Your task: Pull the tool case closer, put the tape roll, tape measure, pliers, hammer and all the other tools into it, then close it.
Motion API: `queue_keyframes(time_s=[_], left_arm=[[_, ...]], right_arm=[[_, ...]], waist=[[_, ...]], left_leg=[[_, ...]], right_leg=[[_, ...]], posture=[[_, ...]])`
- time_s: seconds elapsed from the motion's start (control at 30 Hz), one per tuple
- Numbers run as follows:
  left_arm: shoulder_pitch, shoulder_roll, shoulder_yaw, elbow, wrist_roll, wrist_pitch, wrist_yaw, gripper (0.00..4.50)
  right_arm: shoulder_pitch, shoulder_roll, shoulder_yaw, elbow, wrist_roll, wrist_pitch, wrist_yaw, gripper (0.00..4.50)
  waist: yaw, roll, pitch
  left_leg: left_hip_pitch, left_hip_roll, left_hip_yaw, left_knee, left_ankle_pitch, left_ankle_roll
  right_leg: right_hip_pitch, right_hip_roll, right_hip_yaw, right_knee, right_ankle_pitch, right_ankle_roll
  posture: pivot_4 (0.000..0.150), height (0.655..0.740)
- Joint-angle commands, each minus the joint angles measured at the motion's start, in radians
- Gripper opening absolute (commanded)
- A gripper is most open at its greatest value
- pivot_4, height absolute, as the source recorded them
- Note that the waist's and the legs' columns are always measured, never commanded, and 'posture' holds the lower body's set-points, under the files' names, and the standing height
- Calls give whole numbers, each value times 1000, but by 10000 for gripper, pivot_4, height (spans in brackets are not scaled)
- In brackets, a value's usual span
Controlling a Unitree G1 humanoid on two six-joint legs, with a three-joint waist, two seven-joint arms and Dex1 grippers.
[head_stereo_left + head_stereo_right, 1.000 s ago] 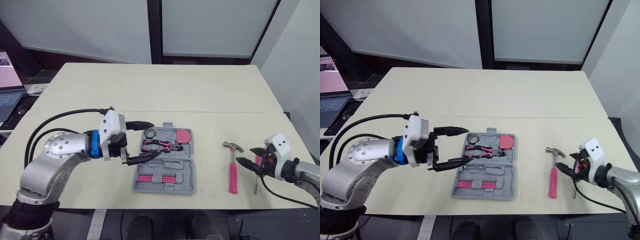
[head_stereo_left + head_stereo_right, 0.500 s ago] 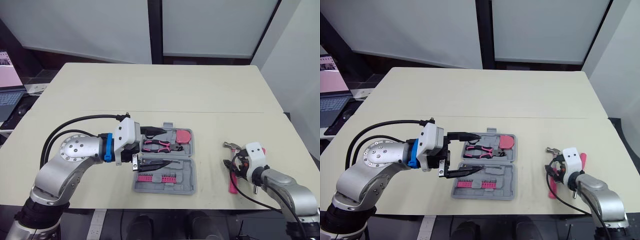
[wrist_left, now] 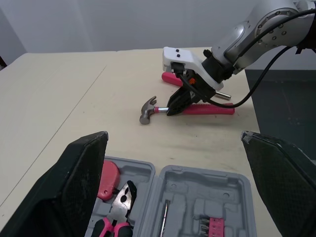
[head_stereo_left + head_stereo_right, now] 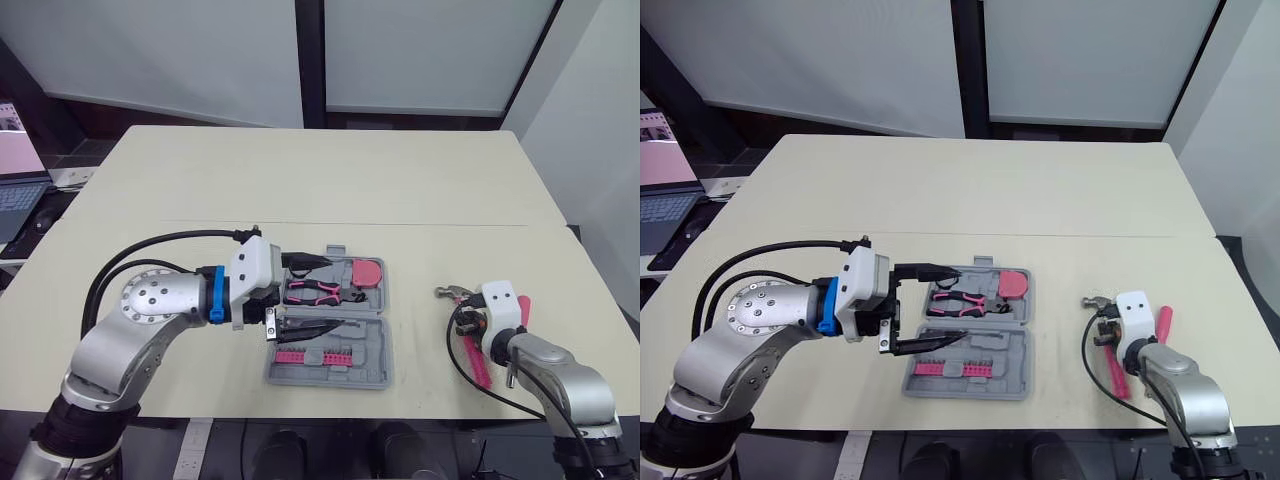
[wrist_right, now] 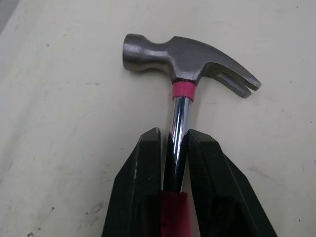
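Note:
The grey tool case lies open in the middle of the table. In it are the tape roll, the pink tape measure, the pliers and a row of pink bits. My left gripper hovers open over the case's left side, with nothing between its fingers. To the right of the case, my right gripper is shut on the chrome shaft of the hammer, just below its head. The hammer's pink handle points toward the table's front edge.
Another pink-handled tool lies just right of the hammer, near the table's right edge. A black cable loops from my right wrist beside the hammer. A laptop sits off the table at the far left.
My right gripper swung in over the hammer and shut on its shaft; the hammer has turned slightly. My left gripper moved right over the case, then held still.

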Motion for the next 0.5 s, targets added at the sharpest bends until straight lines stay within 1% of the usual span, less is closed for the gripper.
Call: queue_keyframes(time_s=[0.03, 0.17, 0.33, 0.4, 0.5], left_arm=[[10, -4, 0, -41, 2, -14, 12, 45000], [38, 3, 8, -55, -4, -14, 9, 45000], [90, 18, 22, -71, -5, -21, 1, 45000], [107, 24, 28, -79, -7, -23, 0, 45000], [130, 37, 42, -91, -11, -16, 2, 45000]], right_arm=[[6, 7, -17, -71, 24, 75, -3, 2346], [16, 15, -21, -163, 70, 206, 8, 2341], [18, 53, -27, -267, 120, 362, 3, 2286], [12, 75, -27, -282, 122, 388, -9, 2286], [-12, 126, 0, -249, 101, 378, -46, 2286]], waist=[[0, 0, 0], [0, 0, 0], [0, 0, 0], [0, 0, 0], [-2, 0, 0]], left_leg=[[0, 0, 0, 0, 0, 0], [0, 0, -2, 0, 0, 0], [0, 1, -3, -1, 0, 0], [0, 0, -3, 0, 0, 0], [0, 0, -3, -1, 0, 0]], right_leg=[[0, 0, 0, 0, 0, 0], [0, 0, 0, 0, 0, 0], [0, 0, 0, 0, 0, 0], [0, 0, 0, 0, 0, 0], [0, 0, 0, 0, 0, 0]], posture=[[1500, 7400], [1500, 7400], [1500, 7400], [1500, 7400], [1500, 7400]])
